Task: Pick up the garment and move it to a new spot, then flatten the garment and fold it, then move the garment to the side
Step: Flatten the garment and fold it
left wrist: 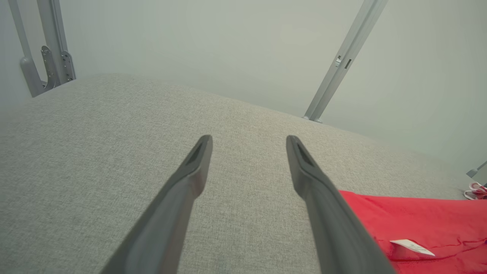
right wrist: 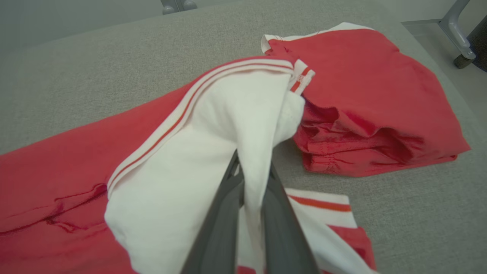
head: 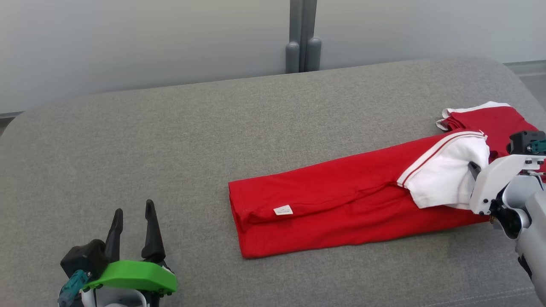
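Note:
A red garment (head: 324,200) with white trim lies folded into a long strip across the right half of the grey cushion (head: 170,140). Its white collar part (head: 443,175) is bunched up at the right end. My right gripper (head: 473,170) is shut on that white cloth; in the right wrist view the white fold (right wrist: 251,152) is pinched between my two dark fingers (right wrist: 224,213). Another folded red garment (right wrist: 373,99) lies past it. My left gripper (head: 132,219) stands open at the lower left, apart from the garment, with bare cushion between its fingers (left wrist: 190,179). The garment's hem and label (left wrist: 411,246) lie to its right.
The cushion's rounded back edge (head: 273,76) meets a pale wall with a grey metal post (head: 303,38). The cushion's right edge (head: 524,85) drops off close to the other folded garment. Bare fabric spreads over the left half.

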`<state>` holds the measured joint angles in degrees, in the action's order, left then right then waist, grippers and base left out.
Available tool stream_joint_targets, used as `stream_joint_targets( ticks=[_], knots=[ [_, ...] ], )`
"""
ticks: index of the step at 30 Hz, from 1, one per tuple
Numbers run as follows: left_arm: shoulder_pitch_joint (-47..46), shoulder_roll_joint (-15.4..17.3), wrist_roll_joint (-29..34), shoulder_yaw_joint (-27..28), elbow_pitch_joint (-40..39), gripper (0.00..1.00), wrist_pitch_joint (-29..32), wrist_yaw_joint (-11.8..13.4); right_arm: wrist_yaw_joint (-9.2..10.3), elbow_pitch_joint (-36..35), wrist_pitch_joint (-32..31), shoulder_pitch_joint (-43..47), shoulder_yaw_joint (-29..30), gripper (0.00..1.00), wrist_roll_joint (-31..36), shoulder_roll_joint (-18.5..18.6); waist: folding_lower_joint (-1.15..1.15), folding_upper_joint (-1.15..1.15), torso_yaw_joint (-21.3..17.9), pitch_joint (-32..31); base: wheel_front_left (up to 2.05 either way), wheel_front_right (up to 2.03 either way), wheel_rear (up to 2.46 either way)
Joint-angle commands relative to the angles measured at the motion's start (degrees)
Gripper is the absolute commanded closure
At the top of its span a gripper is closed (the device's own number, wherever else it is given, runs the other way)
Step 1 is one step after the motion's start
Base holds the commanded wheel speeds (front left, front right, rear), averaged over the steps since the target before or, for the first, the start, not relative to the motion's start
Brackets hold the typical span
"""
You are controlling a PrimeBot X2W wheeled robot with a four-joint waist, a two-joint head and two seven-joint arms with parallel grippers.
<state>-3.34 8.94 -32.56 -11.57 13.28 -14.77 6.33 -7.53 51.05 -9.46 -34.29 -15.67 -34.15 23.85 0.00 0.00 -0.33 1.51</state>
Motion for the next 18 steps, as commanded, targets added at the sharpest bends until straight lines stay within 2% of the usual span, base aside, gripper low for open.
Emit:
stream_joint_targets(
  ticks=[1, 6, 18],
  knots=[
    [0.69, 0.54, -0.06, -0.01, -0.22, 0.00, -0.14, 0.24, 0.08, -0.94, 0.18, 0.03, 0.34, 1.00, -0.44, -0.24, 0.00, 0.00, -0.90, 0.08, 0.00, 0.00, 0.00],
    [0.39, 0.63, -0.12, -0.23, -0.25, 0.00, 0.01, 0.29, 0.08, -4.11, 0.09, 0.95, 0.42, 1.00, -1.47, -0.85, 0.00, 0.00, -1.52, 0.10, 0.00, 0.00, 0.00],
    [0.36, 0.70, -0.42, -0.69, -0.34, 0.00, 0.31, 0.55, 0.05, -20.65, -3.29, 6.08, -2.76, 1.00, -1.29, -3.80, 0.00, 0.00, -0.41, -0.83, 0.00, 0.00, 0.00]
  ],
)
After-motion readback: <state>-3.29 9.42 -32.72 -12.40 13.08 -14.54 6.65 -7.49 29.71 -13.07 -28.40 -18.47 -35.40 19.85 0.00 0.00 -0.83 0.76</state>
